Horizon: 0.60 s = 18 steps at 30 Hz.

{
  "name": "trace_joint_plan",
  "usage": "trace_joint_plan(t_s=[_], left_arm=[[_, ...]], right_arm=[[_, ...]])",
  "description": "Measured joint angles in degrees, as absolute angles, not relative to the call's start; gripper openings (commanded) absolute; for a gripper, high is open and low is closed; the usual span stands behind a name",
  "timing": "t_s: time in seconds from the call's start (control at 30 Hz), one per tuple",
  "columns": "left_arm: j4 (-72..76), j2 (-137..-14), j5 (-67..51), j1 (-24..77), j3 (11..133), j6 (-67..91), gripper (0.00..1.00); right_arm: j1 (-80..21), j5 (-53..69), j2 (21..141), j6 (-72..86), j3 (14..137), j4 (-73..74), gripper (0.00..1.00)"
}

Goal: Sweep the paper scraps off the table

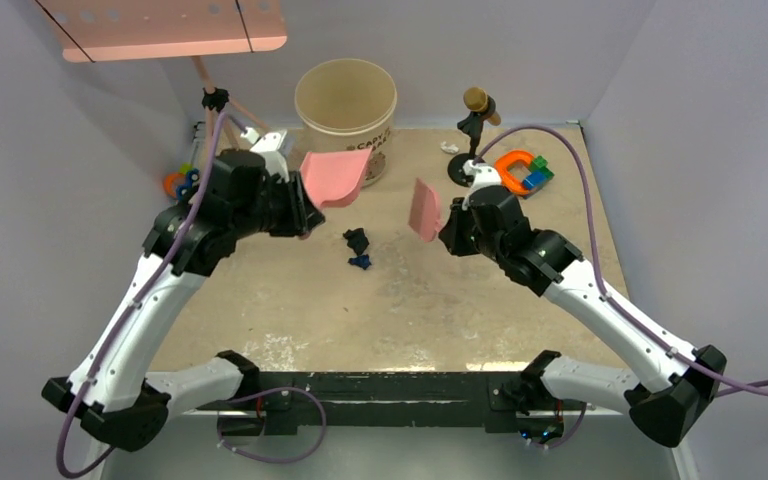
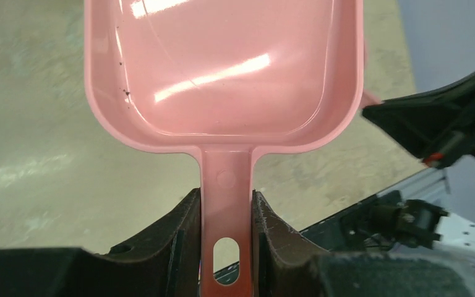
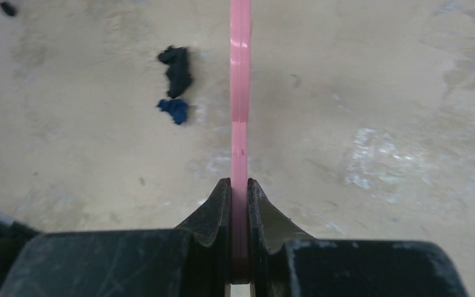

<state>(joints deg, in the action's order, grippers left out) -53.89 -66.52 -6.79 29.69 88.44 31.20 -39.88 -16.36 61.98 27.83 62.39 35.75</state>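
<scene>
My left gripper point(image 1: 295, 200) is shut on the handle of a pink dustpan point(image 1: 334, 177), held above the beige table point(image 1: 410, 300) near the paper bucket; in the left wrist view the dustpan point(image 2: 222, 68) looks empty and the gripper point(image 2: 226, 210) clamps its handle. My right gripper point(image 1: 448, 228) is shut on a flat pink scraper point(image 1: 425, 209), seen edge-on in the right wrist view point(image 3: 240, 93). A black paper scrap point(image 1: 356, 240) and a dark blue scrap point(image 1: 361, 262) lie between the two tools; the right wrist view shows the black scrap point(image 3: 177, 67) and the blue one point(image 3: 174, 109) left of the scraper.
A tan paper bucket point(image 1: 346, 115) stands at the back centre. A black stand point(image 1: 472, 140), a white wad point(image 1: 450, 147) and orange-blue-green toy blocks point(image 1: 522, 170) sit at the back right. More toys point(image 1: 182, 182) lie at the left edge. A pink board point(image 1: 175, 28) hangs overhead.
</scene>
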Motion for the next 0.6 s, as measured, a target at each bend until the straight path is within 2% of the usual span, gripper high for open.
trace_joint_plan(t_s=[0.17, 0.33, 0.47, 0.6], left_arm=[[-58.54, -55.7, 3.27, 29.65, 77.21, 30.17, 0.0], [-60.71, -49.32, 11.79, 29.65, 74.65, 30.17, 0.0], [-61.45, -48.56, 17.06, 29.65, 74.17, 30.15, 0.0], [-61.91, -48.8, 19.18, 29.65, 72.82, 30.15, 0.0]], right_arm=[[-39.72, 1.76, 68.27, 25.06, 64.71, 30.5, 0.0], [-40.93, 16.12, 83.96, 24.45, 71.09, 26.5, 0.0], [-41.82, 21.5, 94.39, 26.68, 73.52, 24.05, 0.0], [-41.76, 22.06, 100.01, 30.3, 74.04, 24.49, 0.0]])
